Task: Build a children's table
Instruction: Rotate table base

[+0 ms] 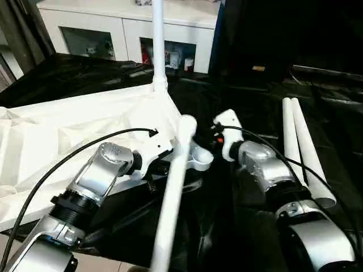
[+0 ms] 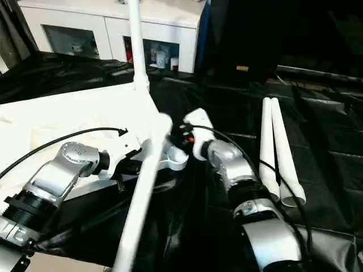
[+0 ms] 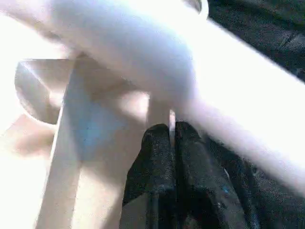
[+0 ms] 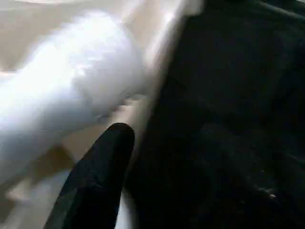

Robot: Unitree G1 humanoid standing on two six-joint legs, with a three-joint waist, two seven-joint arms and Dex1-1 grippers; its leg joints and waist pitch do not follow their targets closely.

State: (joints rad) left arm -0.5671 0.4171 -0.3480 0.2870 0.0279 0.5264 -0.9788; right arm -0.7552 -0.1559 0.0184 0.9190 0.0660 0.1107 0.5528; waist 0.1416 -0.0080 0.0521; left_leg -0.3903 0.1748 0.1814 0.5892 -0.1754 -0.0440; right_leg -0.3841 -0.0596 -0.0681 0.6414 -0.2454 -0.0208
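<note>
Black sheet (image 1: 249, 226) covering table | left gripper (image 3: 172, 143) pinching shut under loose leg (image 1: 173, 192) | right gripper (image 1: 218, 131) fingers unclear.

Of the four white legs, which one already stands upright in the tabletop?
The leg at the far corner stands upright in the tabletop. Another leg leans slanted at the near corner, and two legs lie flat on the black cover.

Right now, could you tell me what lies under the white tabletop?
The tabletop lies ribs-up on a black sheet covering the surface. One leg stands upright in its far corner socket. What the sheet covers beneath cannot be seen.
</note>
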